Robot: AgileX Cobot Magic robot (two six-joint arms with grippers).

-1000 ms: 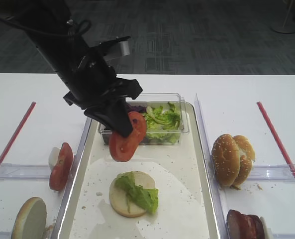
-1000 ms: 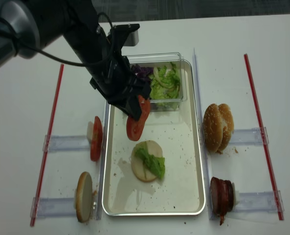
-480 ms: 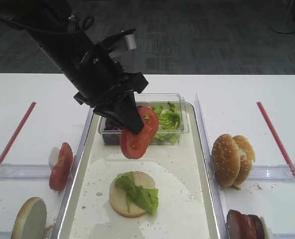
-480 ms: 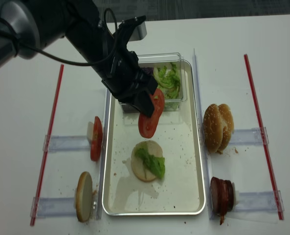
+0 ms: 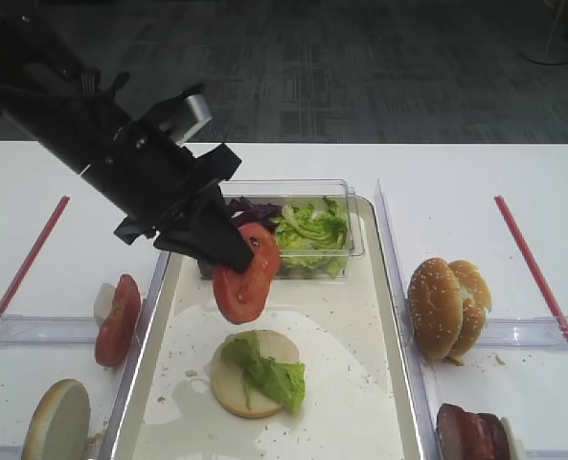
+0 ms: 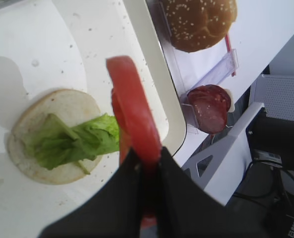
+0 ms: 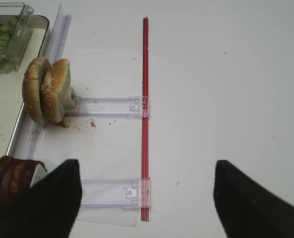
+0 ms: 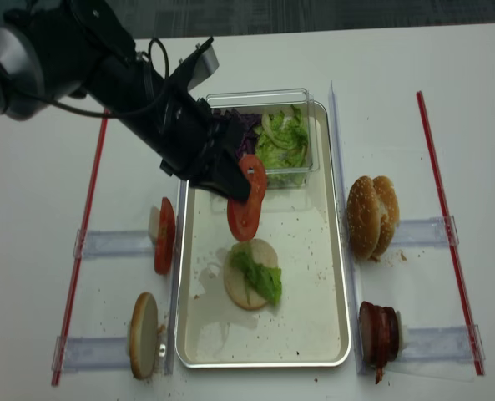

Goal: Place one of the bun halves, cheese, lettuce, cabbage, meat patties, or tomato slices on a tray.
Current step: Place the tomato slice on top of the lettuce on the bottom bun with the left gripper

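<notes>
fingers [image 6: 129, 171] of the left gripper [image 5: 234, 257] are pressed together on the upper edge of one of the tomato slices [image 5: 245, 275]; we find the jaws fully closed on it, the slice hanging on edge below the tips, most of its disc exposed. from the left wrist view the slice [image 6: 134, 119] runs straight out of the pinch, with nothing else touching it.

we note the held slice hangs in the air above the tray [image 5: 391, 316], just beyond the bun half [image 5: 240, 383] that lies cut face up on the tray floor with a piece of lettuce [image 5: 269, 374] across it. the slice is apart from both and sits slightly toward the clear plastic box [image 5: 333, 187] end of the tray.

we judge the step in hand to be the carry, with the release not yet made. the next move calls for bringing the slice over the bun half, tipping it toward flat, lowering it close and only then parting the jaws, since a slice let go on edge may roll or land off the stack.

right gripper [image 7: 142, 198] is parked well aside over the bare table, its fingers spread wide and holding nothing.
</notes>
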